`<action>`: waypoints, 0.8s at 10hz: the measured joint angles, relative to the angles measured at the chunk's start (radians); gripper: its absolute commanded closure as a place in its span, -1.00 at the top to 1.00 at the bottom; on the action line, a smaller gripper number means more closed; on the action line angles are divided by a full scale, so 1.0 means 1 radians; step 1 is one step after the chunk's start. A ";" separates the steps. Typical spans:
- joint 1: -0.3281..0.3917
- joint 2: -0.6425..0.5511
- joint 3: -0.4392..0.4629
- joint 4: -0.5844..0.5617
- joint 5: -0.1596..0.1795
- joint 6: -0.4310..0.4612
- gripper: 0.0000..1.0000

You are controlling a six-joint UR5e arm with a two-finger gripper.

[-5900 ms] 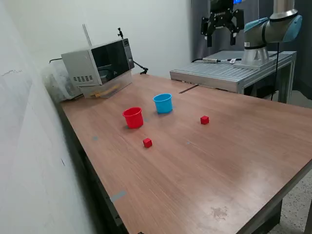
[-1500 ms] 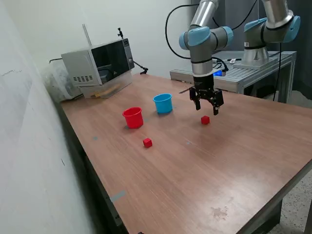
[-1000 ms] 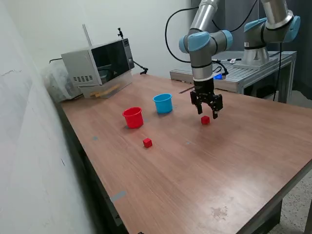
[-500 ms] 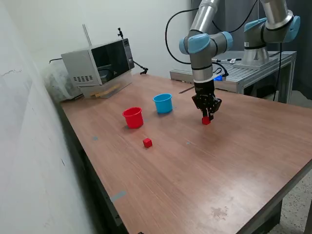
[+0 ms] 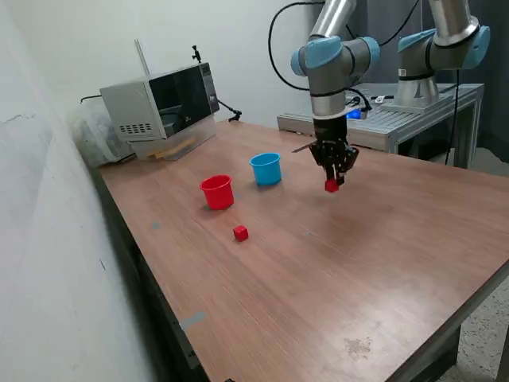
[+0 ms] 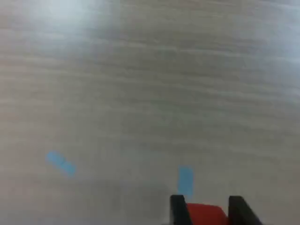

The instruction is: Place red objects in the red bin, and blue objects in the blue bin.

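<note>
Red cube [image 5: 332, 185] now lifted off table [image 5: 382, 239], pinched between jaws, partly hidden

Count from my side: two red cubes, one clamped in my pincer [image 5: 332, 181] above the worktop [image 5: 382, 263] (cube at [image 5: 331, 185], also visible at [image 6: 203, 215]), one lying on the wood [image 5: 240, 233]. Two cups: one red cup [image 5: 217, 192], one light blue cup [image 5: 266, 169]. One microwave [image 5: 161, 102] at the far corner. One arm in view: mine [image 5: 330, 60], on the metal bench [image 5: 374, 119]. Two blue tape bits on the wood [image 6: 60, 162] [image 6: 185, 180].
</note>
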 measured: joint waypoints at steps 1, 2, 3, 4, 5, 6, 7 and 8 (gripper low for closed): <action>0.001 -0.054 -0.004 0.022 0.000 -0.001 -1.00; 0.001 -0.111 -0.006 0.046 0.000 -0.002 -1.00; 0.002 -0.166 -0.007 0.066 0.000 -0.003 -1.00; 0.002 -0.210 -0.010 0.080 -0.002 -0.004 -1.00; 0.001 -0.238 -0.021 0.087 -0.008 -0.004 -1.00; -0.008 -0.249 -0.040 0.090 -0.015 -0.004 -1.00; -0.035 -0.242 -0.070 0.088 -0.020 -0.003 -1.00; -0.069 -0.219 -0.111 0.085 -0.022 -0.003 -1.00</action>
